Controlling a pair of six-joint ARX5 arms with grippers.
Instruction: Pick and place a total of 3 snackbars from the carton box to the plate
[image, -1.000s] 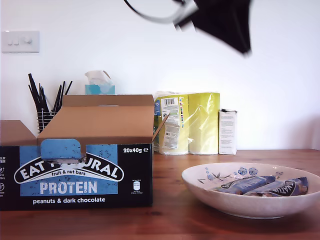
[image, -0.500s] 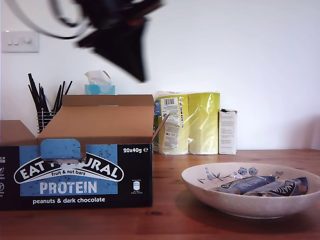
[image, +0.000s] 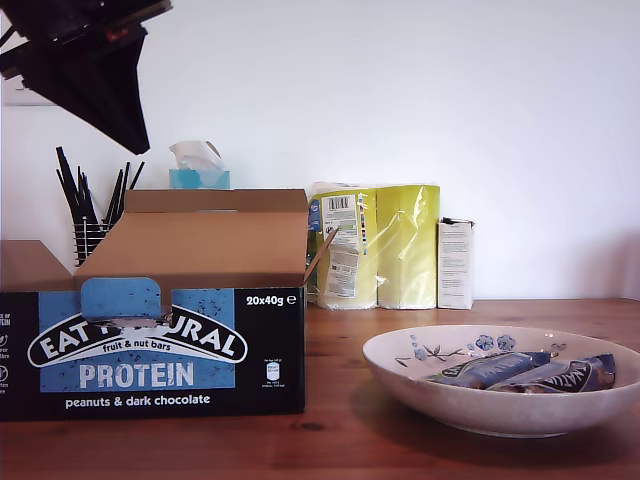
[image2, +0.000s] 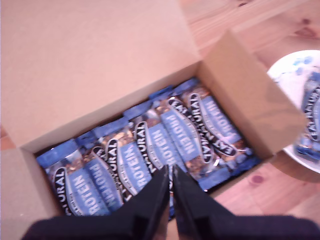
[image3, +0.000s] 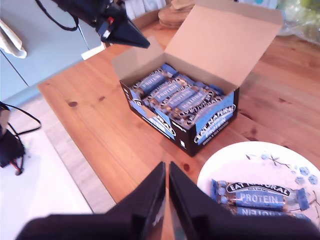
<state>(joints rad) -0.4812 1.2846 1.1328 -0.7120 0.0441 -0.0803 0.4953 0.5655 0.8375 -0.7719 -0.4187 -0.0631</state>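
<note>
Upper left of the exterior view: my first gripper (image2: 169, 176), jaws nearly closed and empty, above the carton box (image: 170, 300); should open before descending onto one snackbar (image2: 167, 132).

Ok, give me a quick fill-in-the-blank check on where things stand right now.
1. The plate holds ____ snackbars.
2. My first gripper hangs above the open ____, jaws nearly together.
3. My second gripper carries ____.
4. In the exterior view, the carton box stands to the plate's ____.

Missing words: two; carton box; nothing; left
</note>
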